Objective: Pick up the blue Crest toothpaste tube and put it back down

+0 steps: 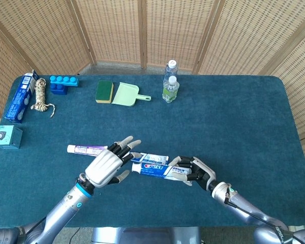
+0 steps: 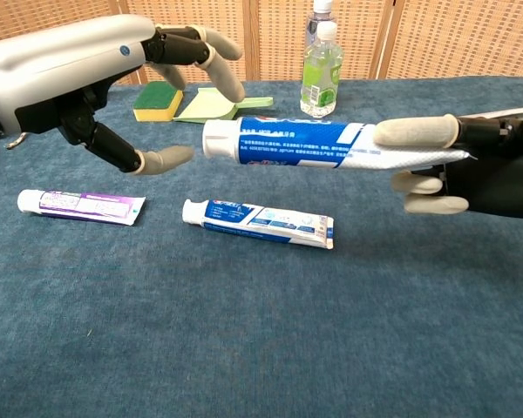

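The blue Crest toothpaste tube (image 1: 151,169) (image 2: 305,144) hangs level above the table, white cap pointing left. My right hand (image 1: 195,173) (image 2: 475,170) grips its flat tail end between thumb and fingers. A short gap left of the cap, my left hand (image 1: 107,168) (image 2: 78,70) hovers with its fingers spread and holds nothing. Under the lifted tube a second blue-and-white tube (image 1: 155,158) (image 2: 257,223) lies on the cloth. Further left lies a purple-labelled tube (image 1: 86,149) (image 2: 81,205).
At the back stand two bottles (image 1: 170,86) (image 2: 321,70), with a green-yellow sponge (image 1: 104,91) and a pale green dustpan (image 1: 127,94) beside them. A blue block (image 1: 63,84), a rope (image 1: 39,95), a blue box (image 1: 20,97) and a teal box (image 1: 6,136) line the left side.
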Controlling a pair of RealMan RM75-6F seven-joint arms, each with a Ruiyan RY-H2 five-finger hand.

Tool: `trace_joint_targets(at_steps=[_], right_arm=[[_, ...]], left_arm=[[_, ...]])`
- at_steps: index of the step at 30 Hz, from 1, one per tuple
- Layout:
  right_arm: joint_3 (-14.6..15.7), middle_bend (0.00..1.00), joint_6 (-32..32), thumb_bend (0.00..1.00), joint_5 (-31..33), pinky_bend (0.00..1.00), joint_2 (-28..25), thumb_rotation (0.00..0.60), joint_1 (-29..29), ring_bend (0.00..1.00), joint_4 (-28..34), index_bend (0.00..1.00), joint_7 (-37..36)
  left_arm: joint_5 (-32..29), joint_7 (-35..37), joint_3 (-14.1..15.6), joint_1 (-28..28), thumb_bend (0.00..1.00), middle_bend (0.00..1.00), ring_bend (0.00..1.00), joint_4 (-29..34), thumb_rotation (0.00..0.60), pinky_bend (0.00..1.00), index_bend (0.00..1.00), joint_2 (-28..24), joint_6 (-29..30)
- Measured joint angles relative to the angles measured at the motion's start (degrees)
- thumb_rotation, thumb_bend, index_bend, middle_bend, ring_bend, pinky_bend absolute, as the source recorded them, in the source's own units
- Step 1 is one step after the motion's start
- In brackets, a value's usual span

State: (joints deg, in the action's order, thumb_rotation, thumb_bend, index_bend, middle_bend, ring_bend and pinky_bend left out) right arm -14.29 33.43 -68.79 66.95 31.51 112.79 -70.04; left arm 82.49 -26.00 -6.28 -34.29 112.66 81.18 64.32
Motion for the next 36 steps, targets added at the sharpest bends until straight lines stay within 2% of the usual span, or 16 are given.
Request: trace_joint_targets(at_steps=[6,17,30,36], right_arm=[[-0.52,0.74,0.08,0.56,1.03,0.89,0.49,0.600,-0.40,0.79,0.11,0.96,0.95],[-2.40,0.74,-1.59,0.56,1.39,0.89,0.52,0.600,-0.78,0.79,0.41,0.96,0.33],[-2.26,0.74,-0.93,0.56,2.83,0.89,0.94,0.600,-1.37,0.79,0.96,0.96,4.91],[-2.50,0.74,-0.80,0.56,3.90,0.89,1.25,0.600,-1.49,0.79,1.15,0.96,6.16]], left_arm=[[-3.63,-0.23,-0.61,-1.13,0.35,0.10,0.02,2.35,0.600,0.22,0.27,-1.80,-2.43],[1.57,0.91,0.47,-1.36,0.35,0.10,0.02,-0.62,0.600,0.21,0.26,-0.58,-0.72],[-8.34,0.54,-0.70,-1.19,0.35,0.10,0.02,4.12,0.600,0.22,0.27,-1.86,-1.41],[-10.16,0.71,-0.88,-1.77,0.35,0.10,0.02,5.11,0.600,0.22,0.28,-2.22,-2.24]])
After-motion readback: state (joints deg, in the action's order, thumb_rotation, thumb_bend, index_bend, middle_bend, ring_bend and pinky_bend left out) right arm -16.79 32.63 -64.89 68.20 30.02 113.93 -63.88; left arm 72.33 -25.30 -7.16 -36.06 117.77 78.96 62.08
